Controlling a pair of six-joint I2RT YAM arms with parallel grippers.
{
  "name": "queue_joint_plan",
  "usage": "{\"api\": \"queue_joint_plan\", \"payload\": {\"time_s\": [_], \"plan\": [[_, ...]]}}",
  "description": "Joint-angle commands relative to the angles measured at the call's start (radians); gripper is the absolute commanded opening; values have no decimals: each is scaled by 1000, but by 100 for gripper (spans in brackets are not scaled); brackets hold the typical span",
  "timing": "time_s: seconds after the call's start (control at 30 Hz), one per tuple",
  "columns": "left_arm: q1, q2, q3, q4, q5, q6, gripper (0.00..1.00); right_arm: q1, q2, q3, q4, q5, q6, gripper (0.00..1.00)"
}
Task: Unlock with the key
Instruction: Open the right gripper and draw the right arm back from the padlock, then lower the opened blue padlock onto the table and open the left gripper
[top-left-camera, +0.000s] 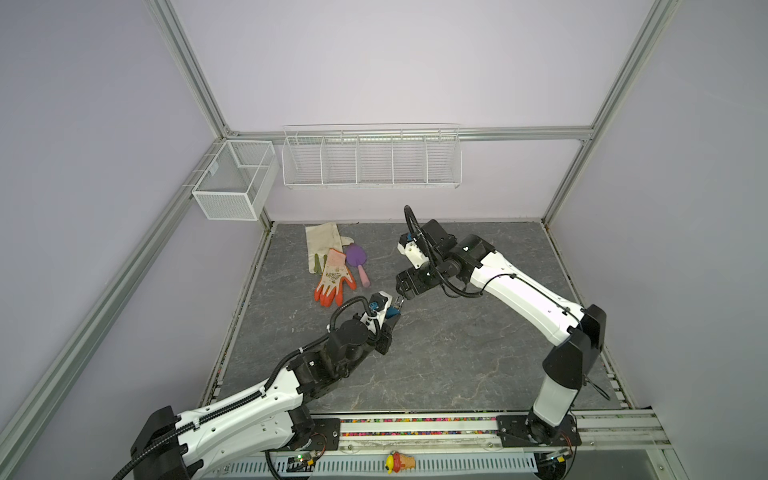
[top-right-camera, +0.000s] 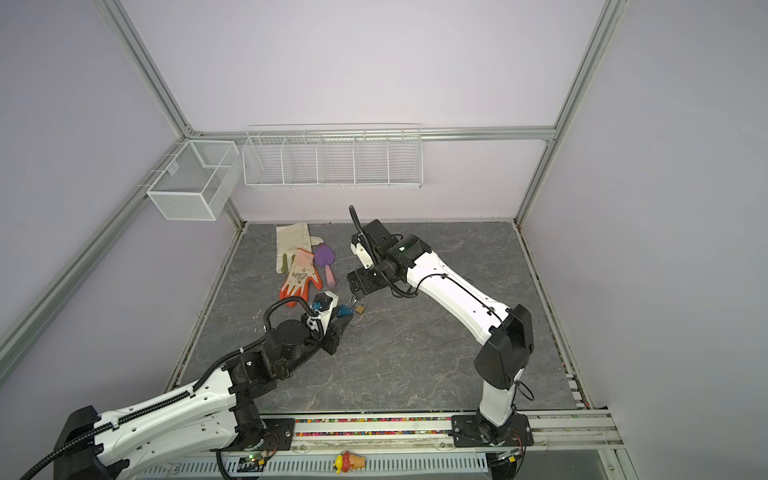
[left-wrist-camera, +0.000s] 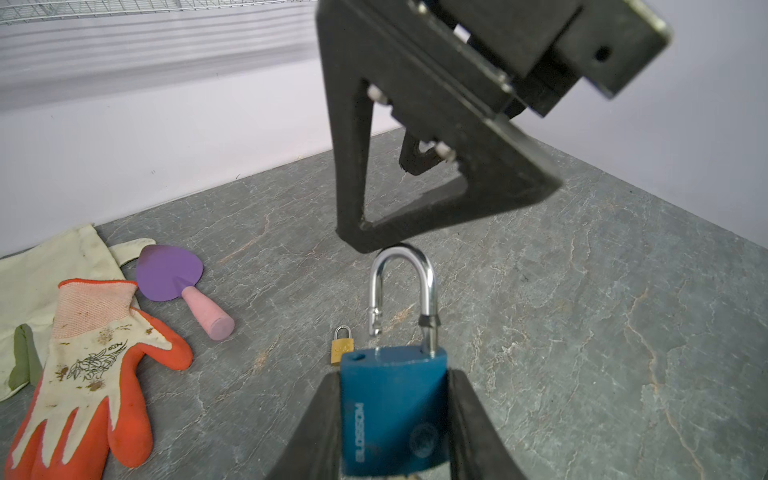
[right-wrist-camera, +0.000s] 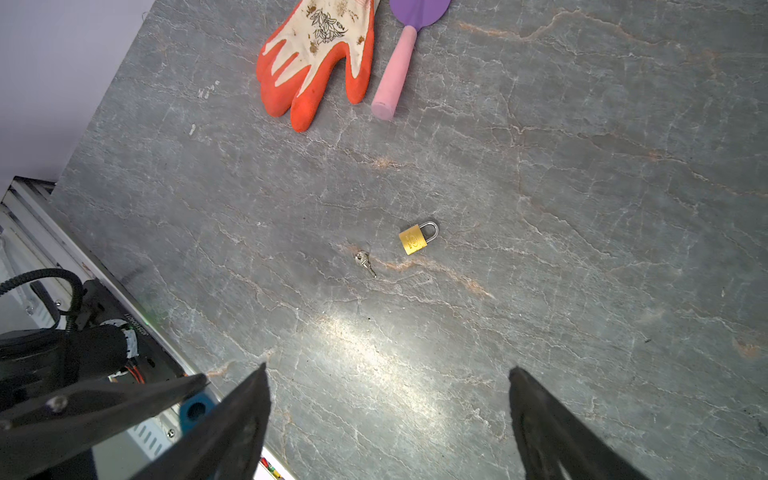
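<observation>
Left end effector (left-wrist-camera: 392, 376) pinches a blue lock (left-wrist-camera: 392, 419), its shackle (left-wrist-camera: 431, 291) sprung open. Only the right wrist view shows the key (right-wrist-camera: 365, 263), loose on the table (right-wrist-camera: 582, 208) near a brass lock (right-wrist-camera: 417, 237). Right end effector (right-wrist-camera: 387, 370), spread wide, hovers over the shackle. Farther back lie an orange glove (top-left-camera: 334, 276) and a trowel (top-left-camera: 357, 259).

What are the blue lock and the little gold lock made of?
Blue padlock: probably metal under matte blue paint or a plastic cover; its bright, mirror-like shackle looks like polished steel. Small gold padlock: likely brass, from its yellow metallic sheen.
</observation>
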Motion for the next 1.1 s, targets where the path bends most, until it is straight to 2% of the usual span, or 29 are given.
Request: {"api": "queue_joint_plan", "payload": {"time_s": [0.0,0.23,0.6,0.73,0.8,0.9,0.97,1.07], "plan": [[2,-30,12,29,-20,-17,0,-8,19,-6,-42,-17,-49,90],[2,-44,5,12,-37,-19,0,-9,10,-30,-54,-48,-76,90],[2,-64,-8,-36,-97,-69,0,-10,-86,-129,3,-111,-81,90],[2,-63,13,-147,-168,-180,0,-23,-139,-206,59,-63,-41,91],[3,-51,49,-285,-232,-282,0,-29,-176,-277,103,-44,-14,90],[4,-14,110,-503,-270,-418,0,-30,-243,-409,207,-57,44,91],[5,8,126,-597,-269,-497,0,-31,-268,-478,261,-76,91,91],[23,42,94,-623,-187,-551,0,-26,-293,-576,343,-76,171,90]]}}
